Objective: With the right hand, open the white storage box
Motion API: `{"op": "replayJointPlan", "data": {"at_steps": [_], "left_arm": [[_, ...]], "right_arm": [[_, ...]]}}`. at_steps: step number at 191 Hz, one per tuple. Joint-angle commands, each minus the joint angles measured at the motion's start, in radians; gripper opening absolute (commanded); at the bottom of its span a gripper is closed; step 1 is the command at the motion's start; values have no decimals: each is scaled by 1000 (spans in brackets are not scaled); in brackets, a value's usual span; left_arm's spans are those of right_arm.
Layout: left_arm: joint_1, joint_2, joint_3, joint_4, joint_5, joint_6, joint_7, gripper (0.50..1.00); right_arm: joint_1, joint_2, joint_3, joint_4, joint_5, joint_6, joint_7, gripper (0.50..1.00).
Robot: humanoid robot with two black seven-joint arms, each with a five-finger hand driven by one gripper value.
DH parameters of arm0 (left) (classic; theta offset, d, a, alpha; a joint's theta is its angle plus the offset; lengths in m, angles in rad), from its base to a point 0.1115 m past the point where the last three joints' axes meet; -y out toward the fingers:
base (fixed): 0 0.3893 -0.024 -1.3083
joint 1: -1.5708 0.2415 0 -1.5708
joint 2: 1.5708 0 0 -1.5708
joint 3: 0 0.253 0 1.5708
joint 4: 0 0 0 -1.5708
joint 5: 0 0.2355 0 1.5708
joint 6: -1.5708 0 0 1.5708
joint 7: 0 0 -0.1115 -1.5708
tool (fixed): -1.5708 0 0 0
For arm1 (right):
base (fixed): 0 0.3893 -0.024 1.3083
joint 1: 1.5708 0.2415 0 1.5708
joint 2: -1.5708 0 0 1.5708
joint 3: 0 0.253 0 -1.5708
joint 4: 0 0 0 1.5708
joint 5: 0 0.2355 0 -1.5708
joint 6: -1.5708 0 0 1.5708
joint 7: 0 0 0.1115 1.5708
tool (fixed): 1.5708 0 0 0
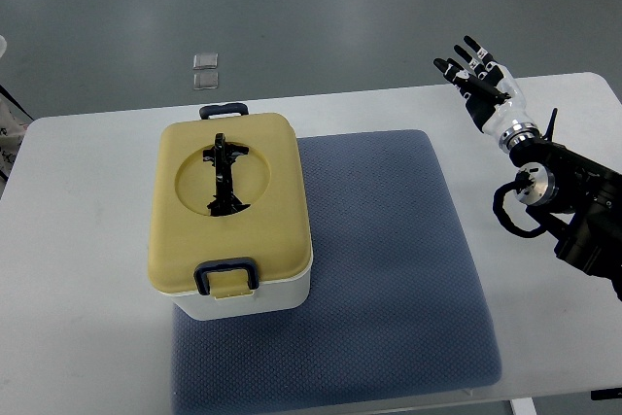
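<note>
A white plastic storage box with a rounded, pale yellow lid sits on the left part of a blue-grey textured mat, its left side overhanging onto the white tabletop. The lid is down, so nothing of the inside can be seen. A black folding handle lies flat in a round recess in the middle of the lid. 2 dark blue latch clips hold the lid: 1 at the near edge and 1 at the far edge.

The right hand, black and white with jointed fingers, is raised over the far right corner of the table, well apart from the box. Its fingers are spread wide and hold nothing. Its black arm comes in from the right edge, clear of the mat.

On the grey floor beyond the table lie 2 small clear squares, touching or nearly so. Bare mat lies between hand and box.
</note>
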Motion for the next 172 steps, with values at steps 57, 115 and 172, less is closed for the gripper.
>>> {"op": "replayJointPlan", "data": {"at_steps": [57,115,172], "left_arm": [[0,0,-2,8,0,0,0,1000],[0,0,-2,8,0,2,0,1000],[0,0,-2,8,0,2,0,1000]], "right_arm": [[-2,0,0,-2,0,0,0,930],[0,-2,0,-2,0,0,0,930],[0,0,0,-2,0,-1,0,930]]}}
